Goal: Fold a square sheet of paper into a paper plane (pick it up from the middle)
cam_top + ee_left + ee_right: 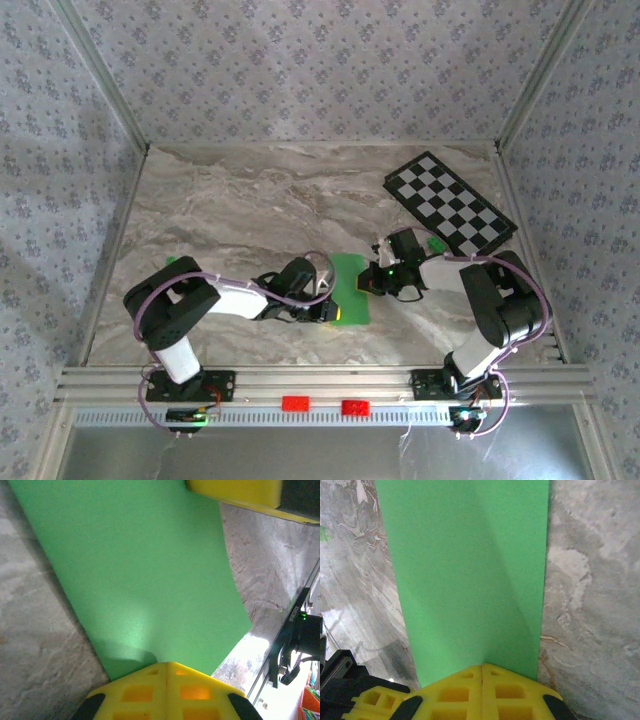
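The square sheet of paper (350,287) is bright green and sits mid-table between my two grippers. My left gripper (327,308) is at its near left edge. In the left wrist view its yellow jaws (166,664) are shut, with the sheet's (145,570) edge pinched at their tip. My right gripper (373,283) is at the sheet's right edge. Its jaws (482,666) are shut on the sheet (465,565), and a soft crease runs up from the tip. No paper plane is in view.
A black-and-white checkered board (450,203) lies at the back right, with a tiny green block (436,243) beside it. The marble table (240,200) is walled on three sides. The aluminium rail (320,385) with red tabs (296,404) runs along the near edge.
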You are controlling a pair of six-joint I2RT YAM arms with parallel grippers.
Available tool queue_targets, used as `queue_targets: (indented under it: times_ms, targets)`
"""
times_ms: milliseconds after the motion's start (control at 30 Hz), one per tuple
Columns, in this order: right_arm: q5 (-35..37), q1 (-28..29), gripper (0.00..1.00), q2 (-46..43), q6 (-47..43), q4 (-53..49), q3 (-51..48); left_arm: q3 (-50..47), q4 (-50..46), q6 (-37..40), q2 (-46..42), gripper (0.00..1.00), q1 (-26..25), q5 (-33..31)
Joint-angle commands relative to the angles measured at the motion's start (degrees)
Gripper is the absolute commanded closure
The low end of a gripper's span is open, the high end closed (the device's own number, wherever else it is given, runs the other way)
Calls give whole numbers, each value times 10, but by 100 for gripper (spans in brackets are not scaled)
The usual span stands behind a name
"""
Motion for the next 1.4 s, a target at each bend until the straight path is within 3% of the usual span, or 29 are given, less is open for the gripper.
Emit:
queue_targets:
  times_ms: [0, 333, 567, 733, 933, 1200, 1267, 1367]
  targets:
    - [113, -3, 100, 32, -2, -94, -31, -37, -57, 7, 1, 96, -4, -18]
    - [114, -3, 100, 35, -2, -94, -30, 5, -83, 2, -87, 95, -7, -28]
    - [113, -4, 100, 33, -1, -94, -31, 48, -40, -6, -28, 96, -7, -4]
    - [113, -4, 100, 33, -1, -94, -31, 28, -24, -6, 14, 96, -7, 18]
    - [115, -4, 100, 32, 0, -92, -34, -27, -72, 24, -16, 96, -17, 9]
    - [116, -5, 100, 33, 0, -92, -33, -24, -182, 100, -78, 95, -33, -10]
    - [116, -5, 100, 32, 0, -91, -33, -13, -217, 114, -96, 95, -33, -40]
    - [114, -5, 100, 32, -1, -92, -33, -3, -182, 95, -128, 97, -25, -47]
